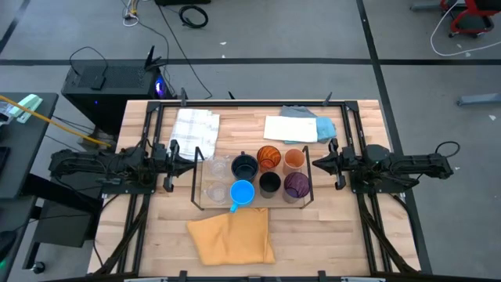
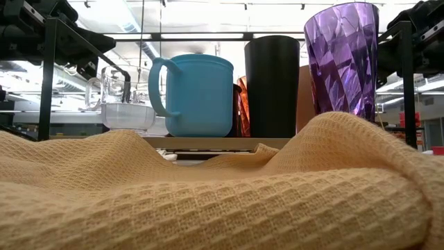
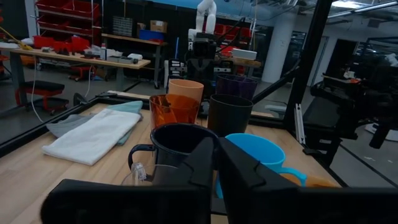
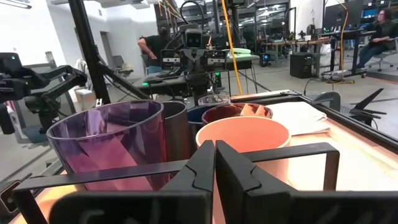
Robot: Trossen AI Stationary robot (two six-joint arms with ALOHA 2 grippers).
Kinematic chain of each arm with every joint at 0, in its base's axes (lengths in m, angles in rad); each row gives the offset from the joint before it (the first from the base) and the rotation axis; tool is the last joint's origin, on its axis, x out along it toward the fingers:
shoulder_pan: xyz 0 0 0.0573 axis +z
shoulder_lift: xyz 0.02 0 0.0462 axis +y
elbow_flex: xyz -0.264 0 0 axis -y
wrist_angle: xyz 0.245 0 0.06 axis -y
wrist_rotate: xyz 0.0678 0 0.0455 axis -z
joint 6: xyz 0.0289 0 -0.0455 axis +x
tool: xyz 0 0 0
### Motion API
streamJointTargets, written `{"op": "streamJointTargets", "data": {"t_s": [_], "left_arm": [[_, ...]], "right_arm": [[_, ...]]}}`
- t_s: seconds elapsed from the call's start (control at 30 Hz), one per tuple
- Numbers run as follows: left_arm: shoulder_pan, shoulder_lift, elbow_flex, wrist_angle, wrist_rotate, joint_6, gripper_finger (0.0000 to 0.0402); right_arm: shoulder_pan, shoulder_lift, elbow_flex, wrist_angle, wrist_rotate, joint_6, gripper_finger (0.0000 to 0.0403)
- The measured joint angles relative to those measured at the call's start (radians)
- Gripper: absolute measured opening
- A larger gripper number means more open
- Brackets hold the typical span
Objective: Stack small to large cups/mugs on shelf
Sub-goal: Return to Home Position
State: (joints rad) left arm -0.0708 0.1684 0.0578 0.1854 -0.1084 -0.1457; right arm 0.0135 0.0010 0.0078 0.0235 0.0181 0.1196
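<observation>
Pressed together, the left end effector [image 1: 188, 159] and right end effector [image 1: 319, 164] are idling at the shelf's [image 1: 270, 201] nine and three o'clock, sparing the cups [image 1: 269, 183].

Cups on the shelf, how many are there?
8. Two clear glasses at the left end of the shelf, navy mug and blue mug next, then dark orange cup and black cup, pale orange cup and purple cup at the right end. None seems hidden.
</observation>
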Motion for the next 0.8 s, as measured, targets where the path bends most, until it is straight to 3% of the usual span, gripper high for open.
{"op": "streamJointTargets", "data": {"t_s": [0.8], "left_arm": [[0.000,0.000,0.000,0.000,0.000,0.000,0.0026]], "right_arm": [[0.000,0.000,0.000,0.000,0.000,0.001,0.0023]]}}
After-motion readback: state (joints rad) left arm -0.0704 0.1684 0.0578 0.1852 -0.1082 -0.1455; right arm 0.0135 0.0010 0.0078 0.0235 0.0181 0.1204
